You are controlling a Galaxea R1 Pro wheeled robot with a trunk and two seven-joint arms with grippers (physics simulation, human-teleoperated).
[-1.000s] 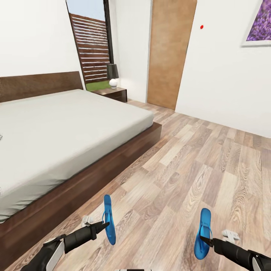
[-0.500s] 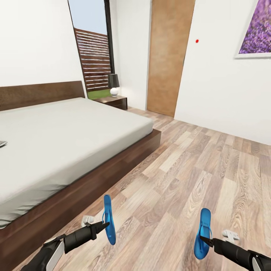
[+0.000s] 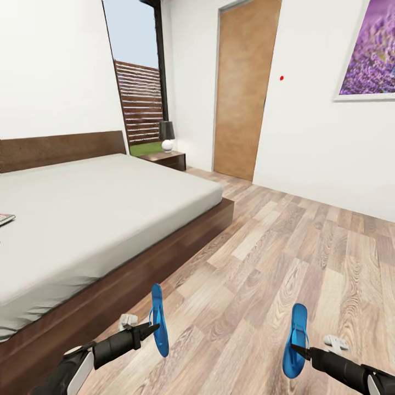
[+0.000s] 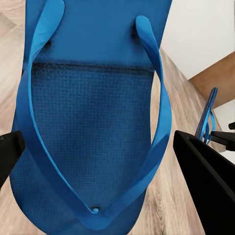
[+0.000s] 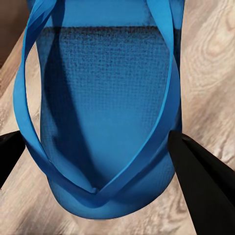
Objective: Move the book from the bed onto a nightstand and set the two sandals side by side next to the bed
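Each gripper holds one bright blue sandal on edge above the wood floor. My left gripper (image 3: 151, 328) is shut on the left sandal (image 3: 158, 321), close to the bed's foot corner. My right gripper (image 3: 295, 347) is shut on the right sandal (image 3: 295, 340), further out over the floor. Up close, the left sandal (image 4: 93, 112) and right sandal (image 5: 107, 112) show blue straps between dark fingers (image 4: 205, 171) (image 5: 200, 181). The bed (image 3: 93, 208) with its pale mattress lies at the left. A corner of the book (image 3: 4, 219) shows on the mattress at the picture's left edge. The nightstand (image 3: 167, 159) stands beyond the bed.
A black-shaded lamp (image 3: 167, 134) stands on the nightstand, beside a tall window (image 3: 140, 93). A tan door (image 3: 241, 88) is in the far wall, with a purple picture (image 3: 367, 55) to its right. Wood-plank floor (image 3: 285, 247) stretches right of the bed.
The camera has tilted up and the whole picture shifted, bringing the book's corner further into sight at the left edge. Both grippers keep their sandals in the same place.
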